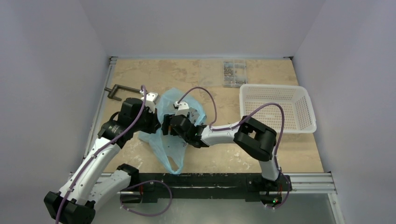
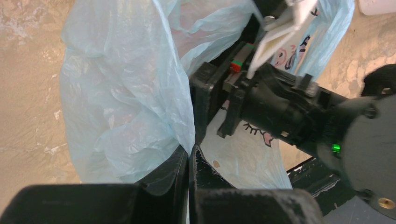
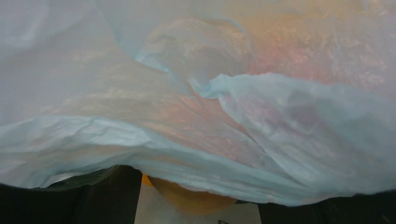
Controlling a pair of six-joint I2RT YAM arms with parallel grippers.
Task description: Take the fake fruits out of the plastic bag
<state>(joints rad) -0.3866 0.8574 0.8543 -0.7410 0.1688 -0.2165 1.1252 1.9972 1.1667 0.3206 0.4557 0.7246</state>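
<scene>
— While the bag point(image 1: 166, 148) lies crumpled like that, where is it on the table point(image 1: 205, 79)?
— Just toward 9 o'clock from the middle, with its long end trailing toward 6 o'clock, near the arm bases.
— And the left gripper point(image 2: 189, 156)?
— At the bag's 9 o'clock edge. Its fingers are pressed together with the blue film pinched between them, and the film rises in a big fold above them.
— The right gripper point(image 2: 218, 112)?
— It reaches in from 3 o'clock and sits in the bag's mouth, over the white printed panel point(image 2: 254, 140). Its fingers stand apart.
— Any fruit to see?
— One. From the right wrist, an orange fruit point(image 3: 191, 199) peeks out under the film at 6 o'clock, between the two dark fingers. Whether either finger touches it, I cannot tell. Higher up the film glows pink and orange, but the shapes behind it are too blurred to name.
— What else is there?
— A white basket point(image 1: 275, 108) at 3 o'clock, well apart from the bag. A clear box of small parts point(image 1: 233, 73) sits at 1 o'clock by the far edge, and a dark clamp point(image 1: 116, 91) at 10 o'clock.
</scene>
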